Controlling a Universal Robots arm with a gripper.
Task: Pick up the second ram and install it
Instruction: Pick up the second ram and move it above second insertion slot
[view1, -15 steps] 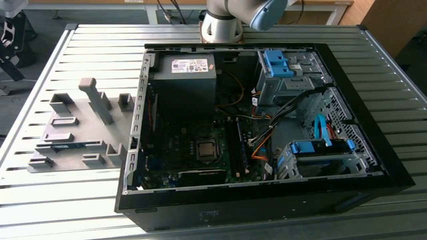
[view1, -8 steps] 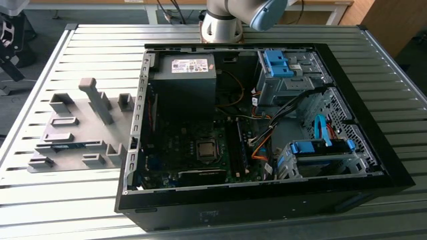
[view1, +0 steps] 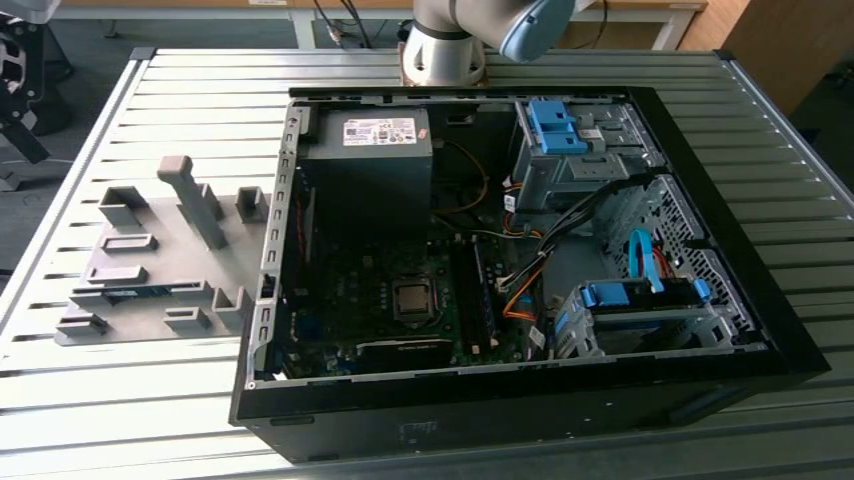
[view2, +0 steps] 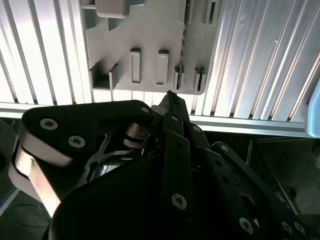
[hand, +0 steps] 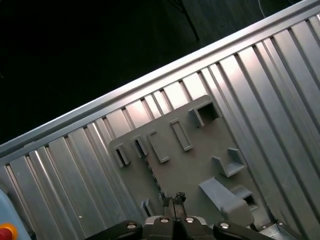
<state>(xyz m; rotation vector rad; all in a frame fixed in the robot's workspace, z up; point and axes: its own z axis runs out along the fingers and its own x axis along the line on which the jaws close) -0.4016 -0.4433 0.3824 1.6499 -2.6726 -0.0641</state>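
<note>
The second ram (view1: 134, 292) is a thin blue stick standing on edge in a slot of the grey fixture plate (view1: 160, 240), on the table at the exterior view's left. In both wrist views it is a dark thin line across the plate (view2: 184, 35) (hand: 154, 176). My gripper (hand: 173, 198) hangs well above the plate, fingers together and holding nothing. In the second wrist view its black linkage ends in the closed tips (view2: 170, 97), which point at the plate's edge near the stick.
An open black computer case (view1: 521, 400) lies on the slatted metal table (view1: 174, 410), at the exterior view's right of the plate. Inside are a motherboard (view1: 400, 300), a power supply (view1: 367, 160), loose cables and blue drive-bay latches (view1: 554, 125). The arm's base (view1: 447, 45) stands behind the case.
</note>
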